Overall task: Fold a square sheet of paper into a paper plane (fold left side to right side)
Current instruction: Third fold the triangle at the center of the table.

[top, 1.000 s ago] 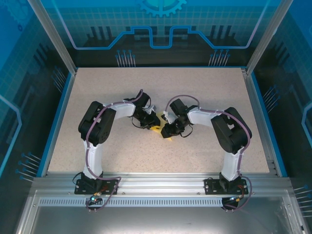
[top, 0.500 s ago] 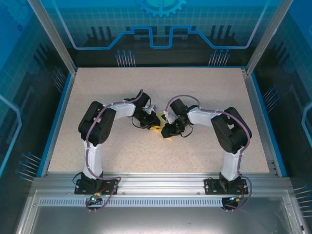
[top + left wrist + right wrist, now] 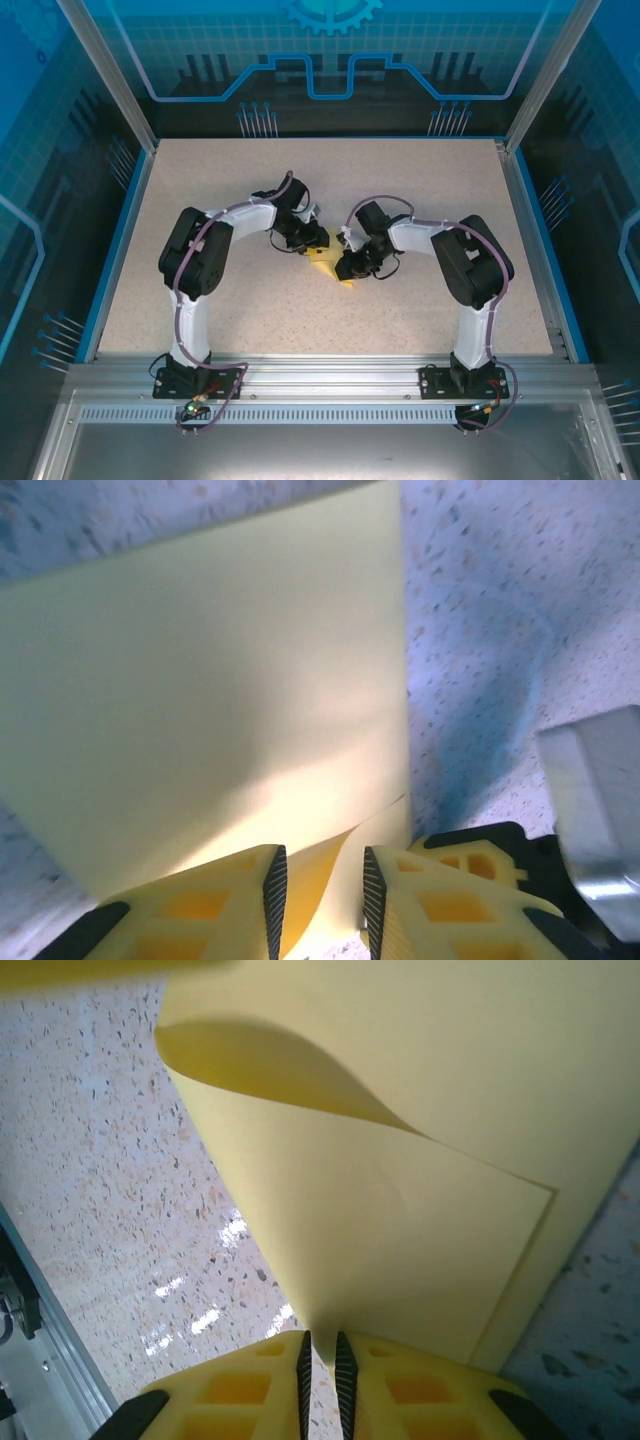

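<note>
The square sheet of paper [image 3: 325,266] is bright yellow and lies folded on the table between the two arms. In the left wrist view it is a broad flat layer [image 3: 220,680] with a loose flap curling up between my left gripper's [image 3: 320,865] parted pads; neither pad presses it. My left gripper [image 3: 312,240] sits at the paper's far-left edge. My right gripper [image 3: 346,268] is at its near-right side. In the right wrist view the right gripper [image 3: 321,1345] is shut on a thin corner of the paper [image 3: 400,1210], whose upper layer bows upward.
The speckled beige tabletop [image 3: 230,180] has a blue rim [image 3: 120,240] and glass walls on three sides. An aluminium rail [image 3: 330,375] carries both arm bases along the near edge. Part of a metal bracket [image 3: 595,810] shows at the right of the left wrist view.
My left gripper has opened and shifted slightly toward the far side, so more yellow paper shows between the arms. My right gripper has closed tighter on the paper.
</note>
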You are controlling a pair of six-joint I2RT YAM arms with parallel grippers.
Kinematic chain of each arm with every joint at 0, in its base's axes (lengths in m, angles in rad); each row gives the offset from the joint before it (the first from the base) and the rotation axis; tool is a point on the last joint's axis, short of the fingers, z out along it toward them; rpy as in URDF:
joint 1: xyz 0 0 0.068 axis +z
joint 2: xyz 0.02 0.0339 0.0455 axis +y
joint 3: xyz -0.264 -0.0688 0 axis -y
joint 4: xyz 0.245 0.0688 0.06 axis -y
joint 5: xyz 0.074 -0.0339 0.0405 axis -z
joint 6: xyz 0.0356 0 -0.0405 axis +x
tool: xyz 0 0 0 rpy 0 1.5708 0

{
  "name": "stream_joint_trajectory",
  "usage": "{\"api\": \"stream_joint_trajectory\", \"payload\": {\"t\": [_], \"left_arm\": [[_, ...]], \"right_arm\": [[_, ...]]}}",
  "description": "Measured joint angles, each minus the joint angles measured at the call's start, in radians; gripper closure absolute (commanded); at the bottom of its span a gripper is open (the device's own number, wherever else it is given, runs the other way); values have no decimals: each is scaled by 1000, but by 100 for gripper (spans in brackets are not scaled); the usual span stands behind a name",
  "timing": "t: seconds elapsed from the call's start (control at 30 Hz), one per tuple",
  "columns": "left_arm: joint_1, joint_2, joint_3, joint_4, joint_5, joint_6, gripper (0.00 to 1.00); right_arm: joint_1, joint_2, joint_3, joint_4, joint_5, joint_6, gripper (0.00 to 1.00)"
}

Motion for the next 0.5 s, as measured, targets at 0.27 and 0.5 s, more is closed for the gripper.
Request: {"api": "stream_joint_trajectory", "payload": {"t": [0.27,0.5], "left_arm": [[-8,-182,-89,14,-14,2,76],[-86,-188,-192,66,8,-9,79]], "right_arm": [[-6,6,0,2,-4,11,88],[-8,7,0,2,-5,12,91]]}}
